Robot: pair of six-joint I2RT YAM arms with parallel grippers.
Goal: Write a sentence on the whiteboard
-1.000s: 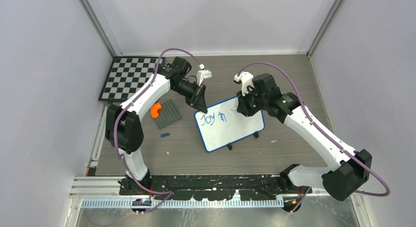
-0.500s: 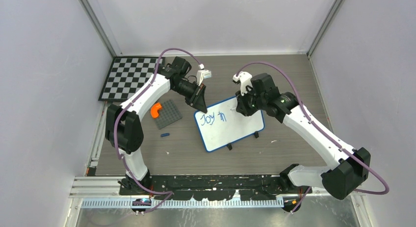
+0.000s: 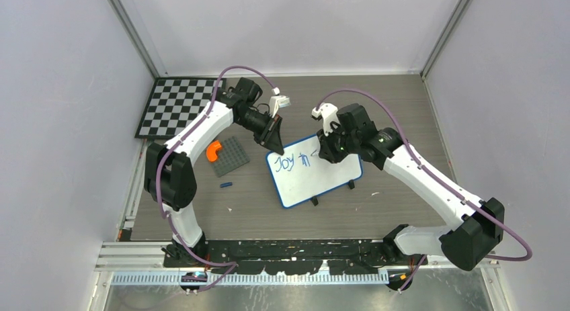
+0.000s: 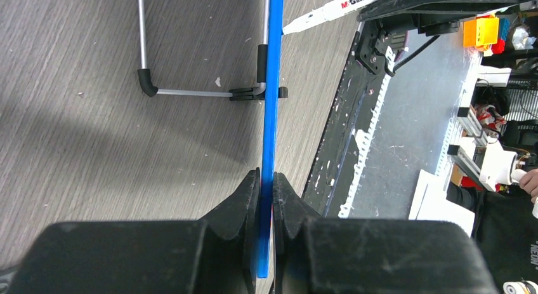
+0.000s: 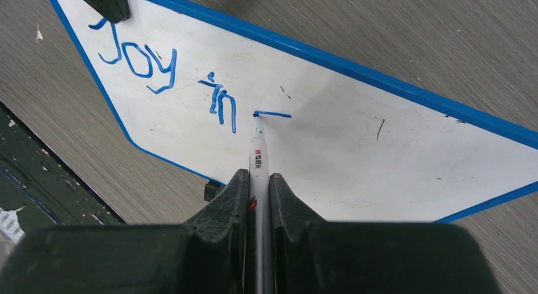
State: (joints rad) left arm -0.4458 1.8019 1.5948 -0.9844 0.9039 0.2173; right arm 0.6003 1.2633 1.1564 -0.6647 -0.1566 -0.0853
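A small rectangular whiteboard [image 3: 322, 180] with a rounded blue frame stands near the middle of the grey wood-grain table [image 3: 403, 109]. It is propped on a thin wire stand [image 4: 190, 92] with black feet. The left pincer [image 4: 266, 177] is closed narrow on the blue frame at the board's far-left corner, one finger on each face. The right pincer [image 5: 259, 178] is clamped on a white plastic marker [image 5: 259, 155]. The marker's tip touches the white face at one end of a short blue stroke [image 5: 276, 114]. Just beside that stroke, the blue handwritten sentence [image 5: 165, 72] reads "Joy in".

A black-and-white checkerboard [image 3: 176, 106] lies at the table's far-left corner. Between it and the whiteboard lies a grey studded plate [image 3: 232, 158] with an orange curved piece [image 3: 214, 150] at its edge. A small blue piece [image 3: 226, 185] lies on the table nearer the near edge.
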